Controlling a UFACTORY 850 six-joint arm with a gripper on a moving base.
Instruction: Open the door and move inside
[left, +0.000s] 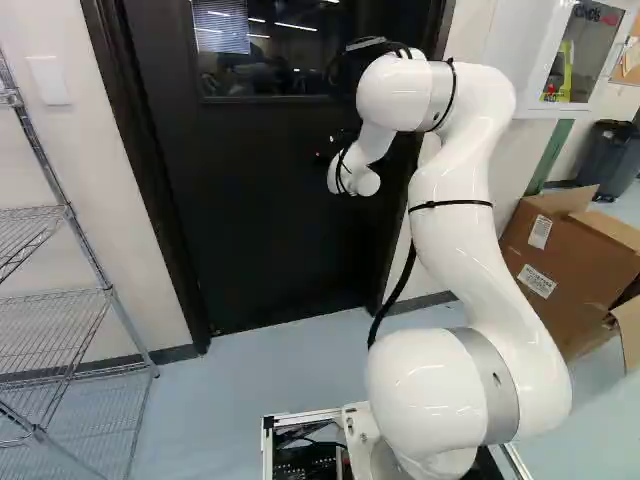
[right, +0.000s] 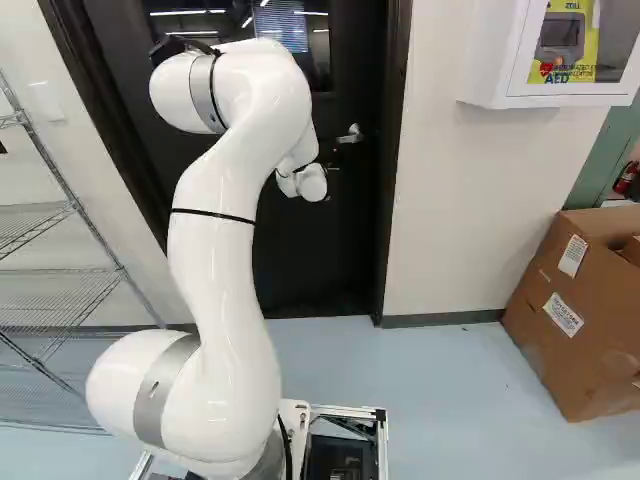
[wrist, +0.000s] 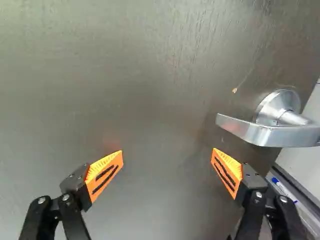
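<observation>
"So where's the door?"

"Straight ahead of the arm (left: 447, 185). It's the dark door (left: 260, 200) with a window (left: 270, 60) in its upper part, and it looks ajar in its frame (right: 398, 150)."

"And the handle?"

"The metal handle (right: 350, 135) is on the door, near the edge by the box side of the room. In the right base view it shows just beside the end of the arm."

"Has the hand (wrist: 168, 151) got hold of it?"

"No, the hand is released, its two fingers spread wide with nothing between them. The orange pads (wrist: 104, 175) face each other across a bare patch of door. The handle is outside that gap, ahead of the hand and off past one finger, its lever end nearest that finger's tip."

"Is the finger touching it?"

"They look apart, but I can't tell how far the hand is from the door."

"What's around the door?"

"At the left of both base views, wire shelves (left: 50, 305) stand by the wall. Above them there's a light switch plate (left: 48, 80). On the other side of the door, an open cardboard box (right: 570, 320) sits on the blue-grey floor (right: 450, 400), and a white cabinet (right: 490, 60) with a yellow-backed device (right: 562, 45) inside is on the wall. The left base view also shows a dark bin (left: 610, 155) beyond the box."
</observation>
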